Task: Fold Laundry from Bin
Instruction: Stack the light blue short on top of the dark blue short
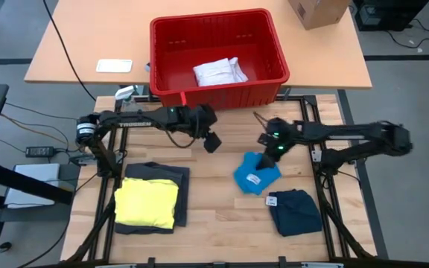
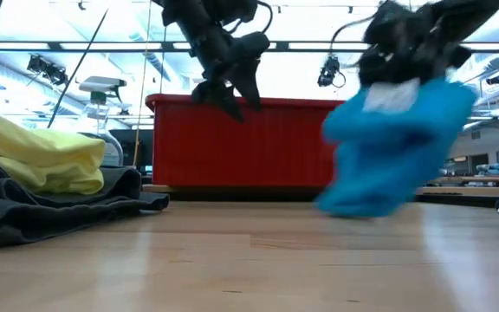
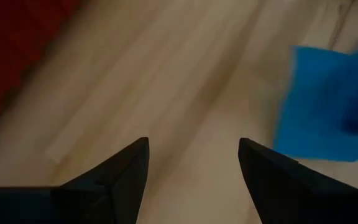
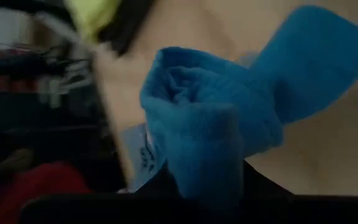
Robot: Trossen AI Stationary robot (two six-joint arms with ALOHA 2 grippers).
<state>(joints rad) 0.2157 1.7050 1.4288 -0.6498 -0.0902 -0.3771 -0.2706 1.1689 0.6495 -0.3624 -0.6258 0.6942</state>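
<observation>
Pale wood surface [image 1: 222, 216], red bin [image 1: 218, 56] at its far edge, one white garment [image 1: 219, 72] seen inside. Right hand [image 1: 272, 154] is closed on the blue garment [image 1: 257, 174], lifted mid-surface; its white label [image 1: 254, 178] is unreadable. Left hand [image 1: 211, 141] is held wide, empty, near the bin. Yellow garment [image 1: 147, 202] is laid on the dark grey one [image 1: 171, 177], left side. "TROSSEN" is faintly read on the left arm [image 1: 136, 119].

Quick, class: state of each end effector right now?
Left end effector: open, empty, above the table.
Right end effector: closed on the blue garment.
</observation>
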